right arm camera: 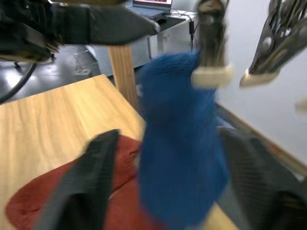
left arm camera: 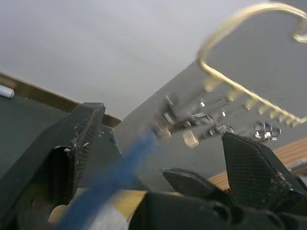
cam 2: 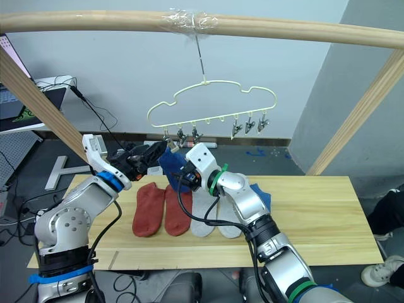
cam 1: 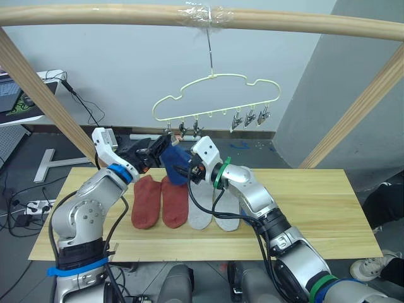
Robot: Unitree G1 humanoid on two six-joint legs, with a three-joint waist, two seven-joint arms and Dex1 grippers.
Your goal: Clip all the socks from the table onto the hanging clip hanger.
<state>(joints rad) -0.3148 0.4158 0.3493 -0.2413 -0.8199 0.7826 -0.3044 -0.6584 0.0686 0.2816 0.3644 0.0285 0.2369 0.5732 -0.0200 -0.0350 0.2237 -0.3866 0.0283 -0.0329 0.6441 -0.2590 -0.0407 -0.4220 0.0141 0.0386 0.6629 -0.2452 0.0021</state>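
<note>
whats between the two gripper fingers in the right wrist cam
A blue sock hangs in the gap between the open right gripper's fingers, its top caught in a metal clip.

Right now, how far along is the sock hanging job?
Done: one blue sock looks clipped onto the clip hanger. In hand: nothing; the left gripper and right gripper are open around it. Left on the table: red socks, grey socks, second blue sock.

Head pair downward over table [cam 1: 315, 196]; wrist cameras close (shared hanger [left arm camera: 249, 91])
</note>
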